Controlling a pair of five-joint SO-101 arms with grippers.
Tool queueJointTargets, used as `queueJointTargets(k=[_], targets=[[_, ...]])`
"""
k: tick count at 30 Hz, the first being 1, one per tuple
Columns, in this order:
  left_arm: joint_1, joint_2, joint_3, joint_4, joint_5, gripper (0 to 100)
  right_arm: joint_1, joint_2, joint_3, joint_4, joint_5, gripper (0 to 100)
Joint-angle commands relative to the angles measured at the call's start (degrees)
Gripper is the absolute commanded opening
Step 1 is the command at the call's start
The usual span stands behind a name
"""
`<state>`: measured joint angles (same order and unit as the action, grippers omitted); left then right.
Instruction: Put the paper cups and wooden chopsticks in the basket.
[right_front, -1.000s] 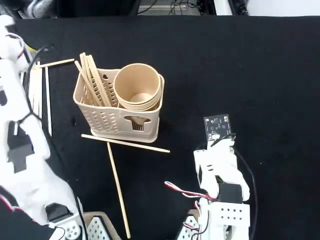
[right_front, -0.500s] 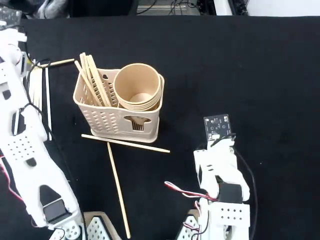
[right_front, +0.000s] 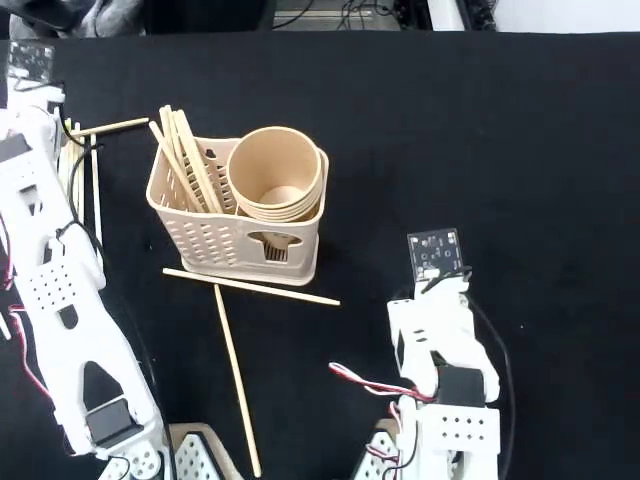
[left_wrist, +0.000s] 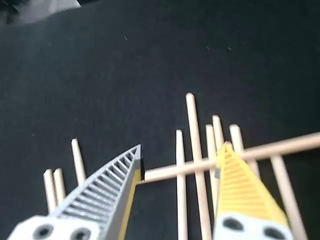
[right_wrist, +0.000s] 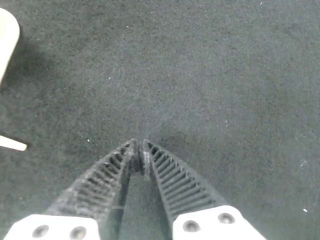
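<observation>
Left wrist view: left gripper (left_wrist: 182, 146) wide open, empty, straddling loose chopstick pile (left_wrist: 195, 130) on table (left_wrist: 150, 60). Step in hand, by judgement: picking chopsticks. Next move calls for descent and closure on one stick. High view: pile lies left of basket (right_front: 232, 243), long axes parallel, near-to-far; crossing stick (right_front: 110, 127) lies athwart. Right gripper (right_wrist: 138, 144) closed, empty.

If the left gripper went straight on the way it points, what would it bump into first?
Probably the pale wooden chopstick lying crosswise over other chopsticks, between the left gripper's open fingers; depth is unclear.
</observation>
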<state>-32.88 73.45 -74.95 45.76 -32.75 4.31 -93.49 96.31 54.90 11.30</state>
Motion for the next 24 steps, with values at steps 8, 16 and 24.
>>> queueJointTargets(k=[8, 16, 24], targets=[[1.36, 0.0, 6.55, -7.82, -1.58, 24, 0.79, -0.48, -0.22, 0.0, -0.35, 1.5], [0.84, -0.7, 9.89, 2.37, -8.88, 19, 0.79, -0.48, -0.22, 0.0, -0.44, 1.5], [1.54, -0.18, -7.34, 31.12, -7.82, 3, 0.79, -0.48, -0.22, 0.0, -0.35, 1.5]])
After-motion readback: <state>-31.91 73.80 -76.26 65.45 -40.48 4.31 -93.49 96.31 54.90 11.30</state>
